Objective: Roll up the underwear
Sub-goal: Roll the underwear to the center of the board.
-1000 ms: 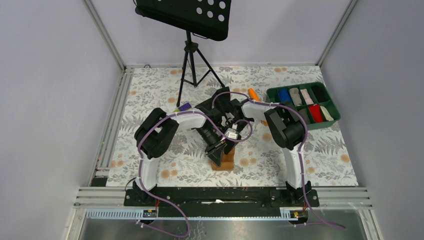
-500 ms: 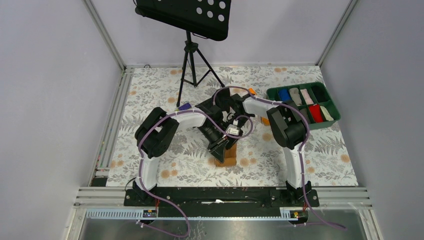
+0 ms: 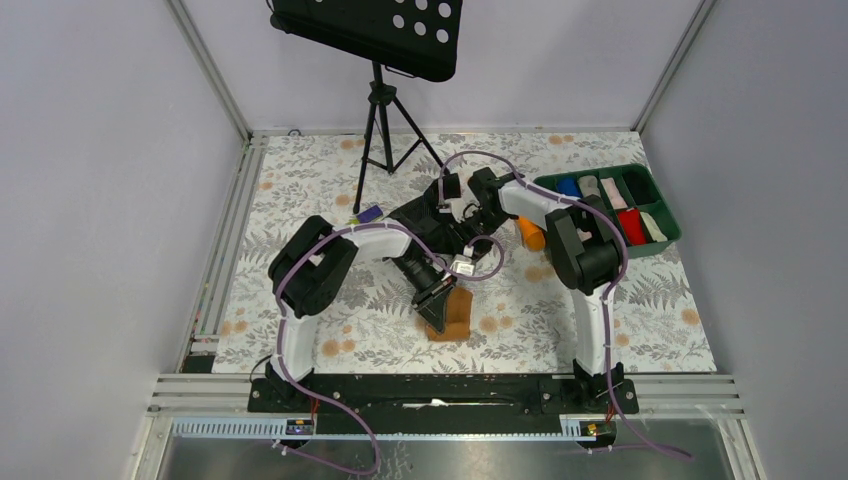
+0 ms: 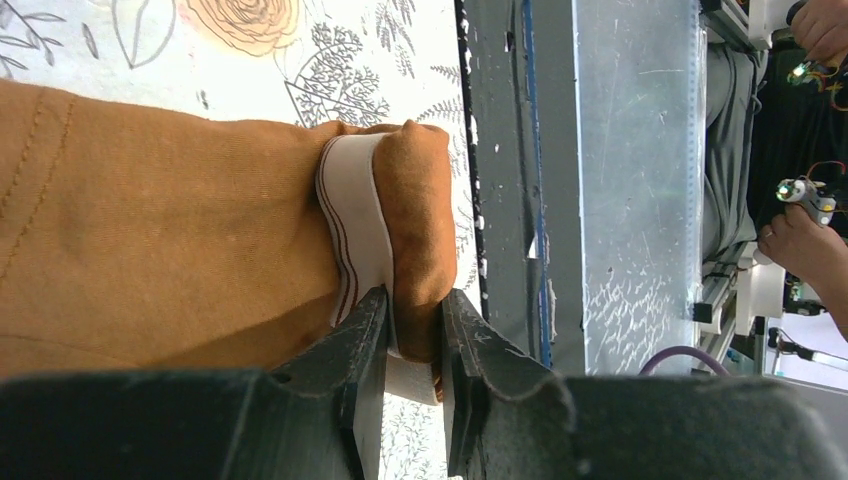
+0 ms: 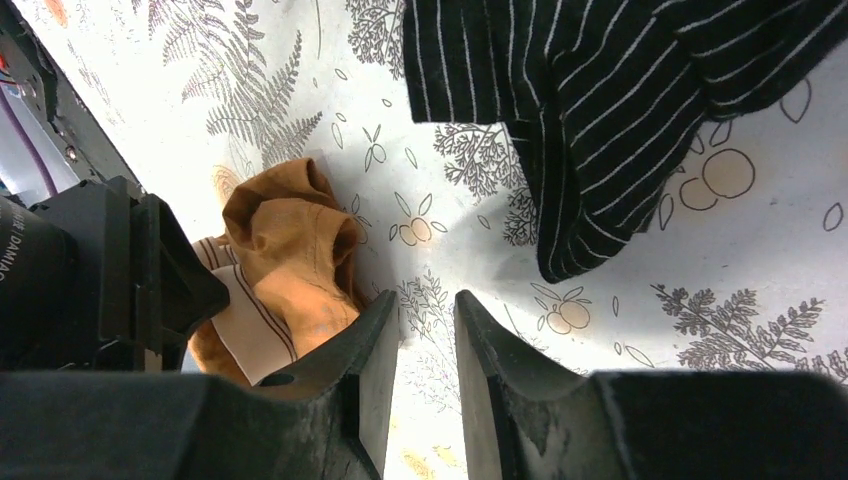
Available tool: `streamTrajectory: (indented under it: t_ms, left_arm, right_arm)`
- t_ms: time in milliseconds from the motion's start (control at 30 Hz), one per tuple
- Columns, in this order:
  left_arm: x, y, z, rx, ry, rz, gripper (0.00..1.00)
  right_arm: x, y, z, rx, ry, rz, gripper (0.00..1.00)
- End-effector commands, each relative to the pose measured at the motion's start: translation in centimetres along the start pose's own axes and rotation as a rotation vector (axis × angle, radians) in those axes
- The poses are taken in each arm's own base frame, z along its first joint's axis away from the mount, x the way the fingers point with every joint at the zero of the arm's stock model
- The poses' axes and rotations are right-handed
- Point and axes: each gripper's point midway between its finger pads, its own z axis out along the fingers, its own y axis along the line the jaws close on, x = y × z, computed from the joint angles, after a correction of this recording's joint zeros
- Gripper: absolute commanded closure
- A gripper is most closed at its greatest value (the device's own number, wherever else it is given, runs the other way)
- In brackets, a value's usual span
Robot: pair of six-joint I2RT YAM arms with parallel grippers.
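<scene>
Underwear (image 4: 150, 230) pinched by left gripper (image 4: 412, 310) — right gripper (image 5: 425, 310) slightly parted, empty — "DAMIA" lettering (image 5: 10, 255)

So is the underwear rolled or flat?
Partly: the underwear is folded over at its waistband end, pinched by the left gripper; the rest lies flat.

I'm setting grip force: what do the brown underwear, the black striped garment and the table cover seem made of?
The underwear: soft matte knit, probably cotton jersey; it creases and shows stitched seams, with a smoother pale waistband. The black garment: thin matte fabric with white pinstripes, lying in folds. The table cover: smooth printed sheet, perhaps vinyl or paper.
</scene>
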Motion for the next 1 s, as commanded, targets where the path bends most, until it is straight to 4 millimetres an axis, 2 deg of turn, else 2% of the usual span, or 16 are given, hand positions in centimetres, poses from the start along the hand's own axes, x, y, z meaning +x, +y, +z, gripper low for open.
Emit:
streamTrajectory:
  t_ms: [0,167,300,467,567,700,800,833,967]
  left_arm:
    - [-0.4,-1.6,-0.4,0.011,-0.008,0.021,1.0]
    - [-0.6,-0.9,-0.3,0.033,0.005,-0.025,1.0]
    - [-0.9,0.3,-0.2,0.056,-0.001,-0.062,1.0]
    - [-0.9,2.0,0.0,0.055,0.005,-0.091,1.0]
    - [-0.5,3.1,0.2,0.053,0.014,-0.121,1.0]
    - [0.3,4.9,0.5,0.022,0.03,-0.162,1.0]
    - [1.2,6.3,0.5,-0.025,0.048,-0.184,1.0]
    - [1.5,6.9,0.4,-0.047,0.052,-0.191,1.0]
    - [1.8,7.8,0.5,-0.061,0.036,-0.233,1.0]
  right_arm:
    - [-2.0,1.8,-2.8,-0.006,-0.081,-0.081,0.66]
    - [-4.8,1.8,-9.2,0.11,-0.211,-0.154,0.62]
    - [-6.0,0.9,-16.2,0.307,-0.332,-0.198,0.59]
    - [-5.6,0.3,-24.7,0.48,-0.533,-0.143,0.57]
    - [-4.6,1.5,-28.2,0.568,-0.647,-0.166,0.56]
    - [-2.4,5.8,-27.2,0.474,-0.766,-0.247,0.53]
    - [-0.5,9.0,-25.3,0.354,-0.793,-0.323,0.53]
    - [0.2,10.2,-24.4,0.316,-0.778,-0.356,0.54]
    - [2.9,13.6,-18.4,0.212,-0.597,-0.557,0.57]
